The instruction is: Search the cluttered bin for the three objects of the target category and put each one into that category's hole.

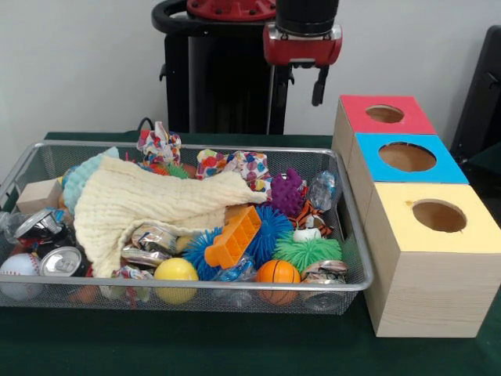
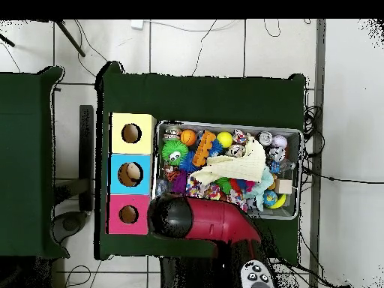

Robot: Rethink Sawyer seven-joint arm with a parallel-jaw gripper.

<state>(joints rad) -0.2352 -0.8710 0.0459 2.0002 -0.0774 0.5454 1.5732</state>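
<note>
Two cloth bundles point(image 1: 159, 145) visible (far edge), bin point(image 1: 356, 287).

The wire mesh bin point(image 1: 344, 287) sits on the dark green surface point(image 1: 235, 345), packed with clutter. A large cream cloth point(image 1: 145, 205) drapes over its left and middle. At the far side lie printed cloth bundles: one point(image 1: 159, 146) left of centre, another point(image 1: 233, 165) further right. An orange plastic block point(image 1: 232, 237) leans on a blue spiky ball point(image 1: 270, 227); a yellow ball point(image 1: 175, 271) and small basketball point(image 1: 278, 272) rest near the front. Right of the bin stand three wooden boxes: the yellow-topped box's hole point(image 1: 439, 215) nearest, then the blue box point(image 1: 407, 159) and the red box point(image 1: 384, 115). The gripper point(image 1: 301, 82) hangs above the far rim.
</note>
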